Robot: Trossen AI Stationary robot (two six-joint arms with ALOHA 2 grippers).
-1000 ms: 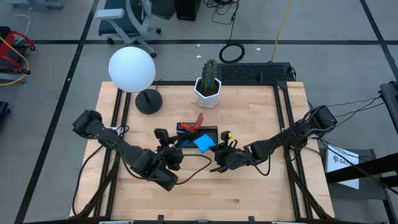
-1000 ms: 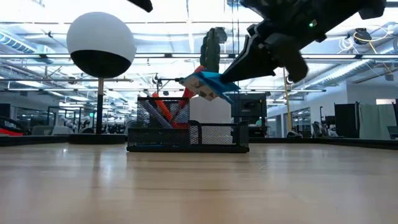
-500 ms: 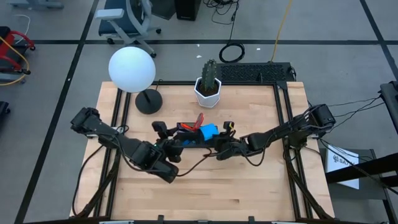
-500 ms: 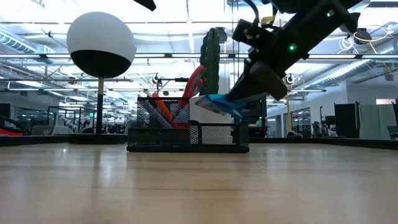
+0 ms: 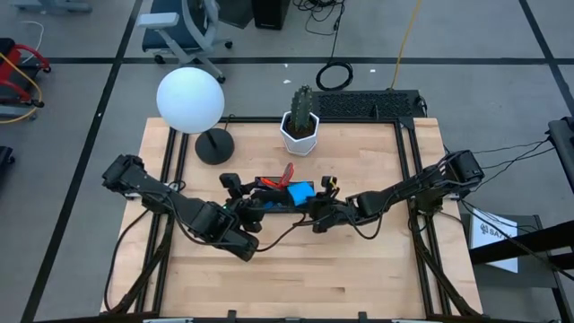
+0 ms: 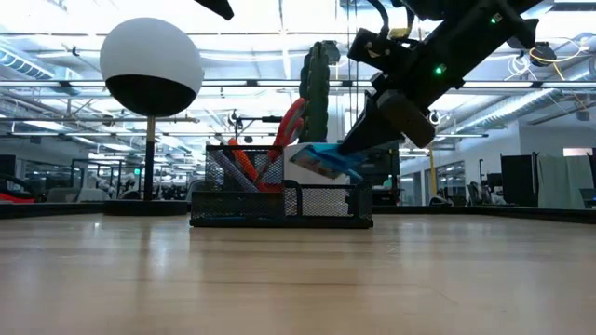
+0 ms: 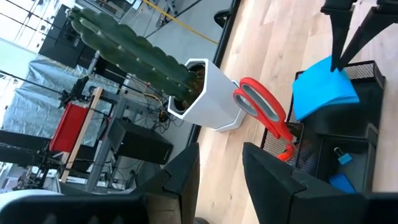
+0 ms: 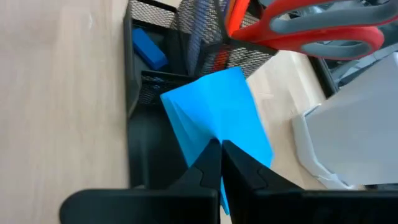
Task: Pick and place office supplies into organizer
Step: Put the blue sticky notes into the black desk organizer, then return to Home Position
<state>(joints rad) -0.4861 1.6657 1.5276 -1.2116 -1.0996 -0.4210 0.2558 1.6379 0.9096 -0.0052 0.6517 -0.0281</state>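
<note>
Right gripper (image 6: 358, 154) was pinched shut on one corner of the blue pad (image 8: 214, 121), holding it tilted just above the organizer (image 6: 279, 200), over the end farther from the scissors (image 6: 287, 130). In the high view the pad (image 5: 300, 191) showed over the tray's right part. The scissors stood upright in the mesh cup at the other end, red handles up, and a small blue block (image 8: 148, 48) lay in a low compartment.

Left gripper (image 5: 235, 194) hung high above the organizer's left end, its fingers part open and holding nothing that I could see. The cactus pot (image 5: 300, 133) stood behind the tray, apart from it.

The risks, as I judged them, came from the grip and the tilt. The pad was caught by a corner only, so its loose sheets sagged and fanned; let go from this angle, it could land on a divider wall or rim and rest half out instead of dropping flat. If the gripper went lower before opening, its fingers could strike the mesh wall and shove the light tray across the table. The left gripper, so high, could not be knocked by a sliding tray.
</note>
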